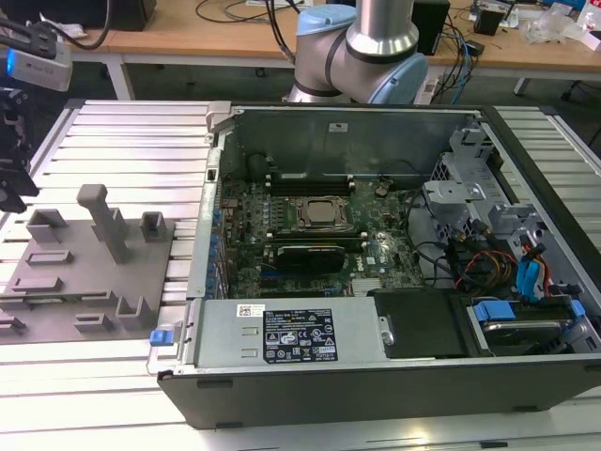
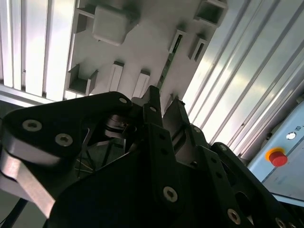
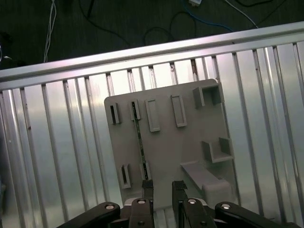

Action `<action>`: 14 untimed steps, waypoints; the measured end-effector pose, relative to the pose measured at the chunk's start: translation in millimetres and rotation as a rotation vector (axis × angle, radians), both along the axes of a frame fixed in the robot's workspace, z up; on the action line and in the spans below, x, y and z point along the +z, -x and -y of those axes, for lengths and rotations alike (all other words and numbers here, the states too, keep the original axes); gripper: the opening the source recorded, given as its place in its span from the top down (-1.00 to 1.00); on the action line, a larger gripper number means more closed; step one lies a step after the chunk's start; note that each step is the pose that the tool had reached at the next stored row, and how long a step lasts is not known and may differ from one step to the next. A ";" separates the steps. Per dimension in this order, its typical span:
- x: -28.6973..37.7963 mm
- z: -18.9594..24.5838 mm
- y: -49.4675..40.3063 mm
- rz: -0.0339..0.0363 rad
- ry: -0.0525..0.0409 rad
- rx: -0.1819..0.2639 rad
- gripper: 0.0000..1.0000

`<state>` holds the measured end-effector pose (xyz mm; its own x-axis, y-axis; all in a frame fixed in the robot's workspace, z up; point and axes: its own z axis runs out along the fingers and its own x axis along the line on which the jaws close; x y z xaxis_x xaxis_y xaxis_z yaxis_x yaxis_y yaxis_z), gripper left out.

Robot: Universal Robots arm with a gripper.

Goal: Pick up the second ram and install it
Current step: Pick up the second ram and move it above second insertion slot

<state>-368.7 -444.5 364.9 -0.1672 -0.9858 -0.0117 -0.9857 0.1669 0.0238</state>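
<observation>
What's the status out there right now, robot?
Gripper over gray tray, jaws open, empty. Second ram standing edge-up in tray slot, ungrasped. Nothing in the way.

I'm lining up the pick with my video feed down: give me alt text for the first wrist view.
The open, empty tool hangs above a grey fixture plate, close to the second ram, a thin stick standing on edge in the plate's slots. The plate lies on a ribbed aluminium table.
</observation>
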 end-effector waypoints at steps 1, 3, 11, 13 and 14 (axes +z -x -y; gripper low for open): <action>-0.8 0.0 0.0 0.0000 0.0000 0.000 0.40; -2.4 0.0 0.0 0.0001 0.0000 0.001 0.40; -8.2 0.0 0.0 0.0000 0.0000 0.002 0.40; -9.3 0.0 0.0 0.0001 -0.0001 0.002 0.40; -10.3 0.0 0.0 0.0001 0.0000 0.002 0.40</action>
<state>-368.7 -444.5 354.6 -0.1651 -0.9862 -0.0116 -0.9860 0.1648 0.0238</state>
